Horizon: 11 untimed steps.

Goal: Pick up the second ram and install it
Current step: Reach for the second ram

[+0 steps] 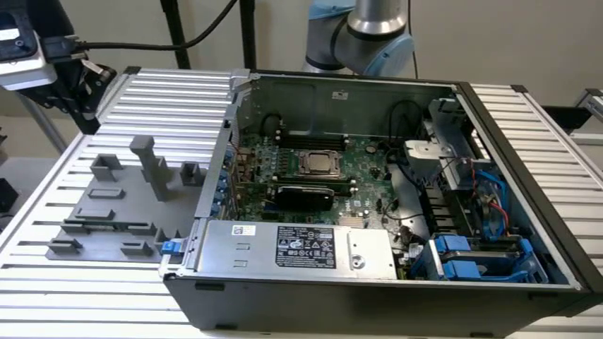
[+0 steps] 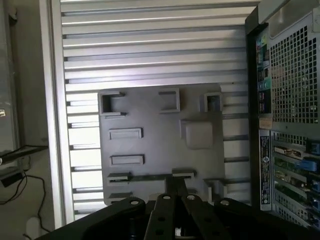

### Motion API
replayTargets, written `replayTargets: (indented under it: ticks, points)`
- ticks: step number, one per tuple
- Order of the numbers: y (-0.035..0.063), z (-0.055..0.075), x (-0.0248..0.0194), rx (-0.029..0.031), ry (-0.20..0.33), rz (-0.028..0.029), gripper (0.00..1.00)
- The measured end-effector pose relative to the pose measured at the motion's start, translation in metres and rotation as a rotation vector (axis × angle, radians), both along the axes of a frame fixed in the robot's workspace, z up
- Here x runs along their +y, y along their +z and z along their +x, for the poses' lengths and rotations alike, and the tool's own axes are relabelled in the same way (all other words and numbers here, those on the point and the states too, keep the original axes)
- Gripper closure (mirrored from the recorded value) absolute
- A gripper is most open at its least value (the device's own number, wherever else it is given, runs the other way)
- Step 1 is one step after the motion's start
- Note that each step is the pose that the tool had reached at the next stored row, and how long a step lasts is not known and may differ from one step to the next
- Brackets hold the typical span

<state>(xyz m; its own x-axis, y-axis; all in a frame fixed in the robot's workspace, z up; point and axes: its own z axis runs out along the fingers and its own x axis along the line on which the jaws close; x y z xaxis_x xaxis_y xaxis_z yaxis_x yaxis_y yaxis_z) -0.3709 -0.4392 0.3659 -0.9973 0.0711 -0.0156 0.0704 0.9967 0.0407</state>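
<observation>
Wrist view: tool (image 2: 175, 185) closed above fixture (image 2: 155, 150)

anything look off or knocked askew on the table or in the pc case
Nothing stands out. The grey fixture plate lies flat on the slatted table, its blocks upright. The open computer case sits level, with nothing spilled or visibly broken. The claw hangs above the plate.

Table (image 1: 56, 296) made of ribbed aluminium, slight sheen. Fixture plate (image 2: 155, 150) moulded in matt grey plastic. Case (image 1: 377, 304) painted matt black, power-supply cover (image 1: 236, 253) left bare metal.
</observation>
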Motion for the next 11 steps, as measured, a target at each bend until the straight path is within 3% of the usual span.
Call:
replayTargets:
  ticks: [7, 11]
  points:
    - [-0.0044, -0.008, -0.0089, 0.0099, 0.0, -0.0002, 1.0]
    - [-0.0052, -0.011, -0.0169, 0.0109, 0.0, -0.0002, 1.0]
